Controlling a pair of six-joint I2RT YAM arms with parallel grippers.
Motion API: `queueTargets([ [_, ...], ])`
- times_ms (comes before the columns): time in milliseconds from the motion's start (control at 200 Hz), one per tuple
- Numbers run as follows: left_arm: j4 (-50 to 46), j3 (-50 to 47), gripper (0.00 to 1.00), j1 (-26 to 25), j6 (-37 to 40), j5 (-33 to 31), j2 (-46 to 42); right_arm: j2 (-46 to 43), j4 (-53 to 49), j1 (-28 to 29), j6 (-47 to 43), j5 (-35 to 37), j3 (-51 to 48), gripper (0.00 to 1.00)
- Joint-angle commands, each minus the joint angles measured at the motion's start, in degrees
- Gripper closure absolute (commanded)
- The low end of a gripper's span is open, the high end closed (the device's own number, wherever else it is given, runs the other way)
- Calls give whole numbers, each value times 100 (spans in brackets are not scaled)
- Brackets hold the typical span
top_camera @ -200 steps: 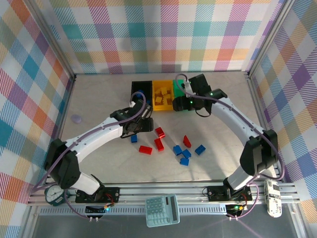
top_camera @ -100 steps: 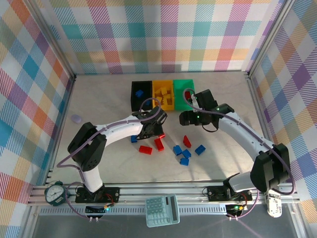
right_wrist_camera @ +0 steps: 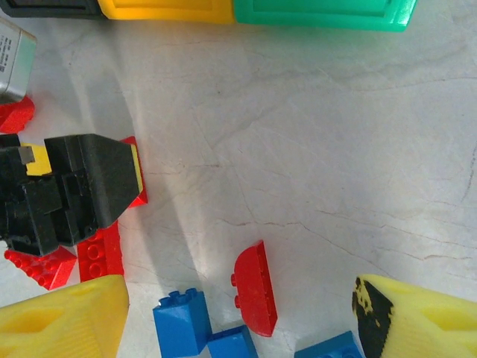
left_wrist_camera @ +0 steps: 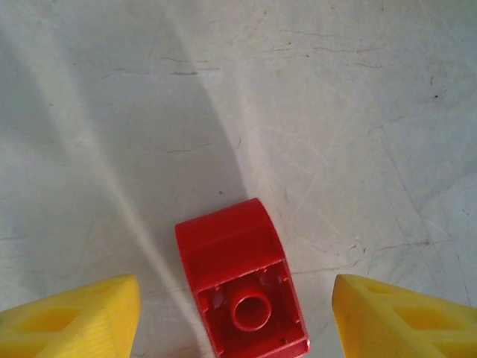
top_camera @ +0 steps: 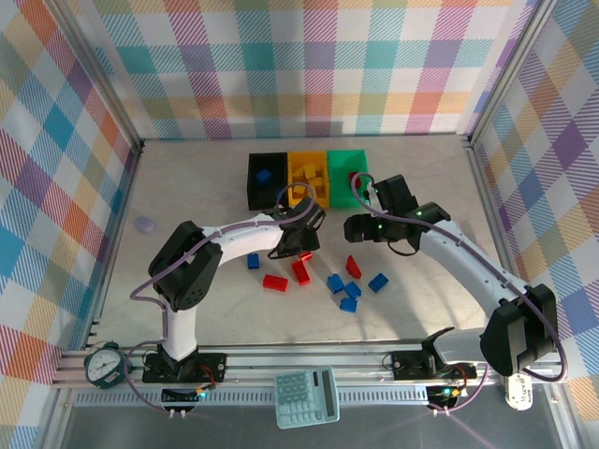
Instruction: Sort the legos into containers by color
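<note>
From above, we see the left gripper low over the table just short of the bins. The right gripper hangs beside it, and loose bricks lie below both. At the left wrist, our fingers stand apart with a red brick between them, untouched. At the right wrist, the jaws are spread and empty. A curved red brick and a blue brick lie between those fingers, with the bins far ahead.
</note>
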Motion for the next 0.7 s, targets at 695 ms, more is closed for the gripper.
queueTargets([
  [695, -236, 708, 76, -41, 339, 235, 486, -644, -188, -224, 42, 339, -278, 21],
])
